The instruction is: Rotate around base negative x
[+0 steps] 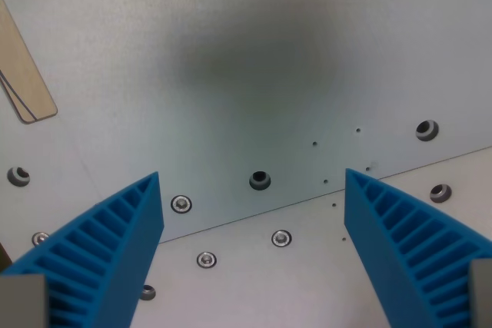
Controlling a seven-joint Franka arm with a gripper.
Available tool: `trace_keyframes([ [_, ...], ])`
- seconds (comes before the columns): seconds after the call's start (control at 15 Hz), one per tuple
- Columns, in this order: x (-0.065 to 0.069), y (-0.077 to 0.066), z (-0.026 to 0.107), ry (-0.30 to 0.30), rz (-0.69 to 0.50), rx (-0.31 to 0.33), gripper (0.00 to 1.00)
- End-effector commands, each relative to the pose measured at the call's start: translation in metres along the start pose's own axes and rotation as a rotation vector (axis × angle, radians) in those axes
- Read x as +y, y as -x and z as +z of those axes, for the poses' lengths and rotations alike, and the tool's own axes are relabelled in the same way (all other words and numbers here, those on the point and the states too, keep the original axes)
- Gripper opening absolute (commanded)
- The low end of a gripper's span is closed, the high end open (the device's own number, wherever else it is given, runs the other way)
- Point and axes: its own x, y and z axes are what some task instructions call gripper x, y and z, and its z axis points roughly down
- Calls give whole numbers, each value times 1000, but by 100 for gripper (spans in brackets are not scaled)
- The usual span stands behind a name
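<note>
Jaws wide apart, holding nothing, above grey metal desk [254,51]. Blue ribbed fingers [108,255] at both lower corners. Screw holes [260,180] between them; wooden strip [23,74] at upper left.

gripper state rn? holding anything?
Gripper: open, blue fingers wide apart, nothing between them, only the bare metal plate below.

End effector [252,182]: two blue ribbed fingers [100,259], spread wide apart at the wrist view's lower left and lower right, with nothing between them. Tabletop [231,51]: pale grey metal plates meeting at a seam that ran diagonally across the lower half, studded with screws [181,203] and open holes [260,180], a soft dark shadow above. Wooden strip [23,74]: light tan, lay flat at the upper left edge.
</note>
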Motion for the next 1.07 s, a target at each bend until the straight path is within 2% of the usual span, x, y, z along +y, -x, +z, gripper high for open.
trace_keyframes([
  [0.07,0,0,-2,10,0,9,100],
  [1.07,0,0,-2,178,3,55,100],
])
